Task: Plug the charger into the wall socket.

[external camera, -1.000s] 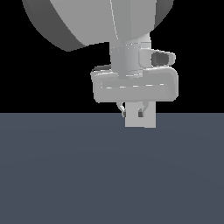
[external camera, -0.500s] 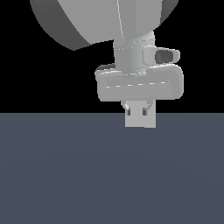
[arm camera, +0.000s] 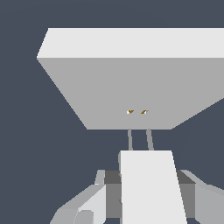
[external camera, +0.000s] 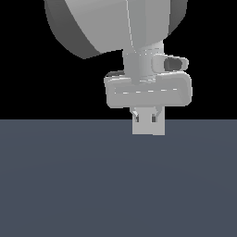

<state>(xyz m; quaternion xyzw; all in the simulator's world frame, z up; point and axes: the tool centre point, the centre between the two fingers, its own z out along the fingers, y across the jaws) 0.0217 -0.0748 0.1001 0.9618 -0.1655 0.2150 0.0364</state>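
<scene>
In the wrist view my gripper (arm camera: 148, 186) is shut on the charger (arm camera: 151, 192), a whitish block held between both fingers. Its two thin prongs (arm camera: 140, 139) point at the wall socket (arm camera: 131, 87), a light-grey panel with two small yellowish holes (arm camera: 137, 112). The prong tips end just short of those holes, and I cannot tell whether they touch the face. In the exterior view the gripper (external camera: 147, 119) hangs in front of the socket (external camera: 148, 129), and the charger is hidden there.
A flat dark blue-grey surface (external camera: 115, 185) fills the lower half of the exterior view. The arm's large rounded link (external camera: 106, 23) looms above the hand (external camera: 148, 90).
The hand has shifted slightly toward the exterior view's right and squared up over the socket. The socket has not moved.
</scene>
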